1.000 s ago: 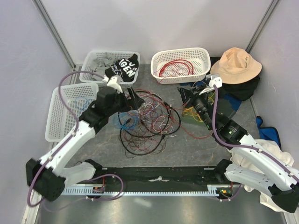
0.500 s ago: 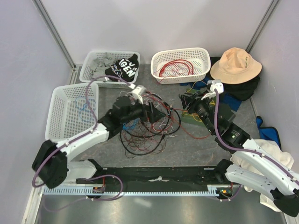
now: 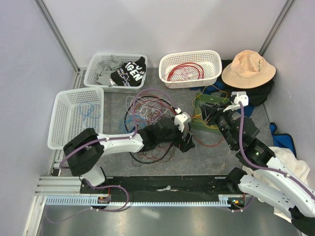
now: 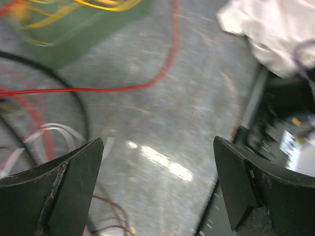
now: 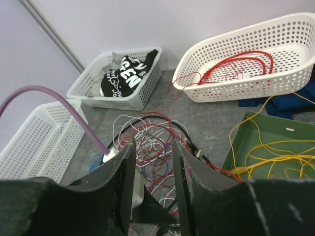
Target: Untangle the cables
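The cables (image 3: 147,113) lie in a loose tangled heap of black, red, white and blue wires at the table's middle; the heap also shows in the right wrist view (image 5: 157,140). My left arm reaches across the heap, and my left gripper (image 3: 190,144) is at its right edge, low over the table. In the left wrist view my left gripper (image 4: 157,182) is wide open and empty over bare table, with a red cable (image 4: 123,89) running ahead of it. My right gripper (image 3: 205,112) hovers by the green tray, right of the heap. In its own view my right gripper (image 5: 152,182) is slightly open and holds nothing.
A green tray (image 3: 196,122) holds yellow cables (image 5: 275,157). A white basket (image 3: 189,61) at the back holds a red coil. A left basket (image 3: 61,123) holds blue wire. Another basket (image 3: 98,73) holds cloth. A hat (image 3: 247,69) and fabrics lie at the right.
My left arm has swung from the heap's left side across it to its right edge and dropped low. My right gripper has drawn back a little to the right.
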